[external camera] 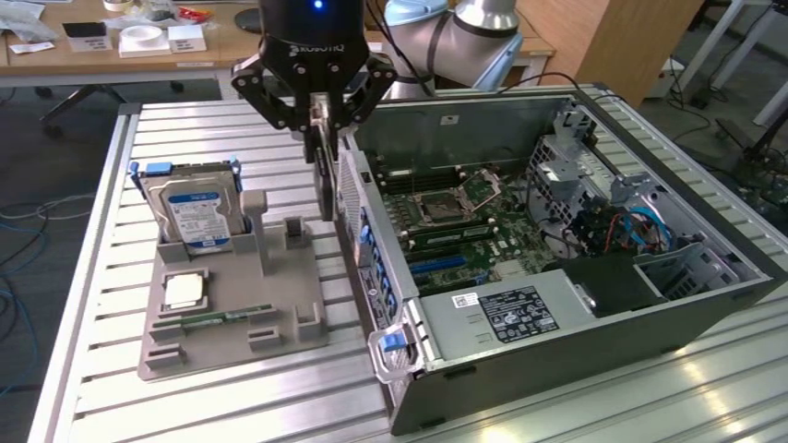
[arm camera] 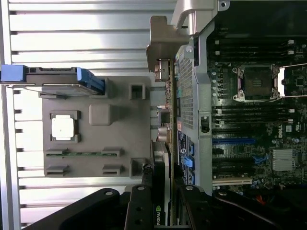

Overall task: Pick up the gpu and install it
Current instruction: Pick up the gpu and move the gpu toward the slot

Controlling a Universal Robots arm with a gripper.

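Counter: ribbed aluminium counter (external camera: 221, 388) (arm camera: 86, 28) carrying everything below.
Case: open grey metal computer case (external camera: 555, 369) (arm camera: 192, 96) lying on its side at the exterior view's right, with the green motherboard (external camera: 456, 212) (arm camera: 249, 120) facing up inside.
Arm: black wrist section of the arm (external camera: 314, 28) pointing straight down over the gap between the case and the holder.
Holder: grey plastic parts holder (external camera: 234, 341) (arm camera: 96, 143) flat on the counter, just beside the case's rear wall.
Hand: black linkage hand (external camera: 317, 118) (arm camera: 163, 191), fingers pointing down and clenched on the top edge of the gpu.
Gpu: thin flat dark expansion card with a silver-beige end bracket, the gpu (external camera: 325, 175) (arm camera: 164, 120) hangs upright and edge-on, clear of the holder and close to the outside of the case's rear wall.
Drive: boxy hard drive with a blue-white label (external camera: 197, 212) (arm camera: 53, 79) standing upright in the holder's far slot.
Chip: square silver processor chip (external camera: 185, 291) (arm camera: 64, 128) lying flat in its pocket on the holder.
Memory: narrow green memory stick (external camera: 221, 318) (arm camera: 81, 153) lying in the holder's slot near the chip.
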